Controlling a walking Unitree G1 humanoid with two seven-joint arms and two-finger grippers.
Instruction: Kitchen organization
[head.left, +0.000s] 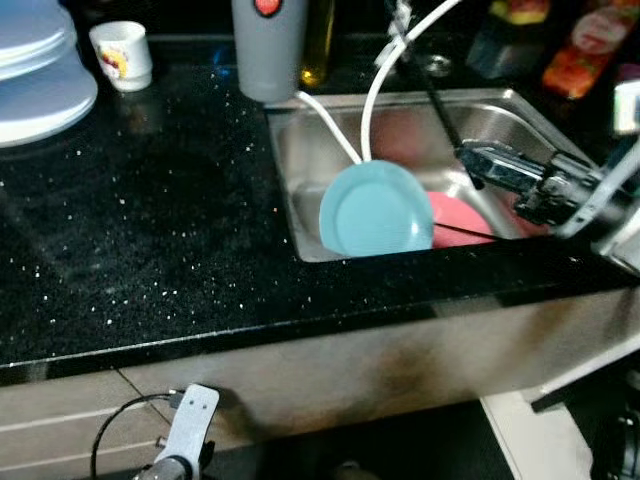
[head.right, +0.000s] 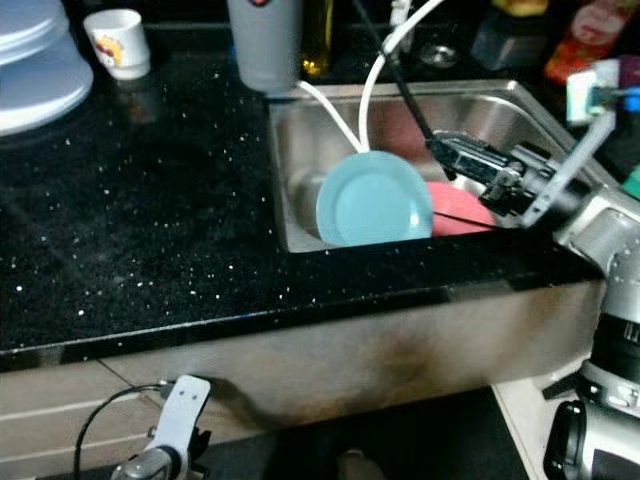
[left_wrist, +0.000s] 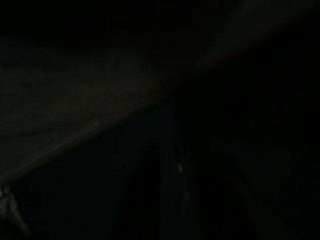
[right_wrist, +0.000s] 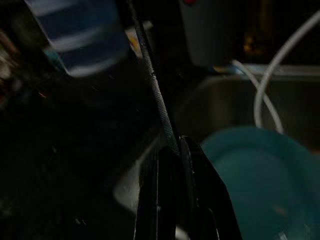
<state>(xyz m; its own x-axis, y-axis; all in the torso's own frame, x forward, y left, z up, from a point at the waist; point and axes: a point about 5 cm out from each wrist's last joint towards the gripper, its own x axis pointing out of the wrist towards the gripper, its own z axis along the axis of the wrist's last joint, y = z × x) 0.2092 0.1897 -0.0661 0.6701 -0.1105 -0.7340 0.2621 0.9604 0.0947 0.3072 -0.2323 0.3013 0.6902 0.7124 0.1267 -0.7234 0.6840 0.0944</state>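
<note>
A white hose (head.left: 372, 95) is curving down into the basin. Bright packets (head.left: 590, 45) are lying at the far right corner, and a yellowish bottle (head.left: 318, 42) is standing at the back.

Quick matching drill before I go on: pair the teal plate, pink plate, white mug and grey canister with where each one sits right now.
Things:
1. teal plate
2. pink plate
3. white mug
4. grey canister

Places:
A. far left of the black countertop
B. countertop, at the sink's back left corner
C. propped on edge in the sink
D. low in the sink, behind the teal one

Pairs: 1-C, 2-D, 3-A, 4-B
</note>
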